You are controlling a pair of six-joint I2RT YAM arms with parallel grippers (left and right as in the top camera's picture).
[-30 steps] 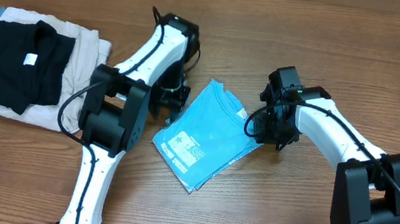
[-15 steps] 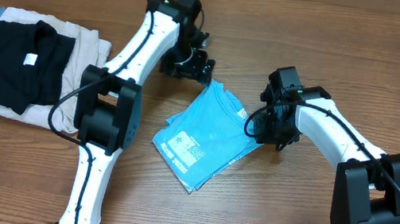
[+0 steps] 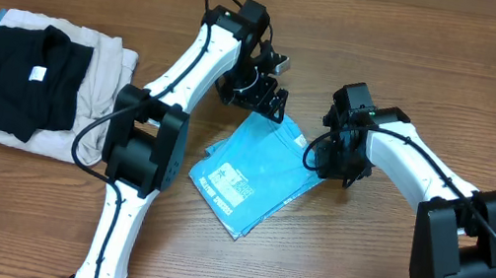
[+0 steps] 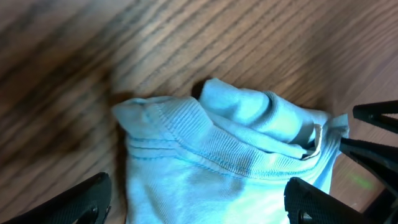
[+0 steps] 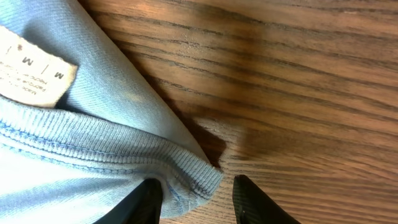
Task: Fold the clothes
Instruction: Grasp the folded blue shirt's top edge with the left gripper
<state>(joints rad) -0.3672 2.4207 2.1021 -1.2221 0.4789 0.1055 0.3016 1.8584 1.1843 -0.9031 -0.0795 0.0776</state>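
You are nearing the finish: the sky-blue T-shirt (image 3: 247, 174) is lying folded small on the surface (image 3: 356, 276) between the arms, left fingers (image 4: 81, 199) gaping empty over its collar, right fingers (image 5: 146, 202) narrowed astride a ribbed corner, hold unclear.

**Even light, one blurred view**

Overhead, even light leaves faint shadows under both arms. Beyond the left gripper (image 4: 202, 202) the brown wooden table (image 4: 56, 56) smears; its black fingertips (image 4: 68, 202) are unfocused. Just ahead of the right gripper (image 5: 199, 199) the sky-blue cotton T-shirt (image 5: 93, 149) is sharp, edged by dark shadow.
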